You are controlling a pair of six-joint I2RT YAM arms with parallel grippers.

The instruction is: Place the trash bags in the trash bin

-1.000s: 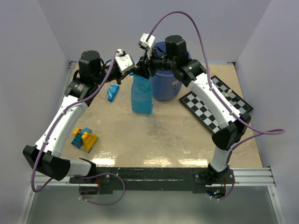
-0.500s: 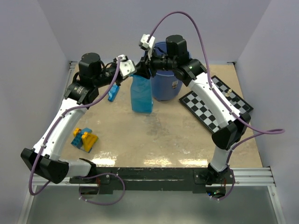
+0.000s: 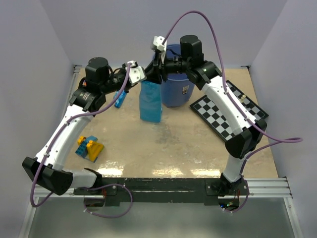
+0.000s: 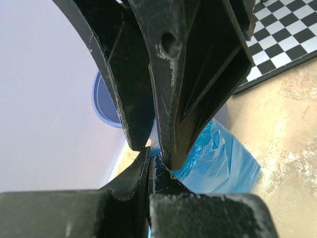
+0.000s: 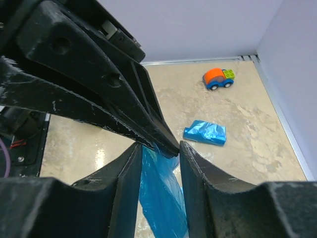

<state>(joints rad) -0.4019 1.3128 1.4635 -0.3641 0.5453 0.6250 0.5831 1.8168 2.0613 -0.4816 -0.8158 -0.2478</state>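
A trash bag (image 3: pixel 150 101) of thin blue film hangs upright with its lower edge at the table. Its top corner is pinched in my left gripper (image 3: pixel 143 79), whose jaws are pressed flat together (image 4: pixel 149 158) on the film (image 4: pixel 218 163). My right gripper (image 3: pixel 154 74) meets it tip to tip. Its fingers (image 5: pixel 198 183) stand apart on either side of the bag's top (image 5: pixel 161 198) and the left gripper's tip, so my right gripper (image 5: pixel 161 163) is open. The trash bin (image 3: pixel 176 91), a round blue bucket, stands just behind and to the right. A second, folded trash bag (image 3: pixel 119 98) lies on the table to the left.
A chessboard (image 3: pixel 230 111) lies right of the bin. Yellow and blue toy blocks (image 3: pixel 89 148) sit at the near left. A small orange and blue toy car (image 5: pixel 218 78) stands near the wall in the right wrist view. Walls close in the back and the sides.
Both grippers have stayed almost in place, with the bag's top. The right gripper's fingers have narrowed a little around it.
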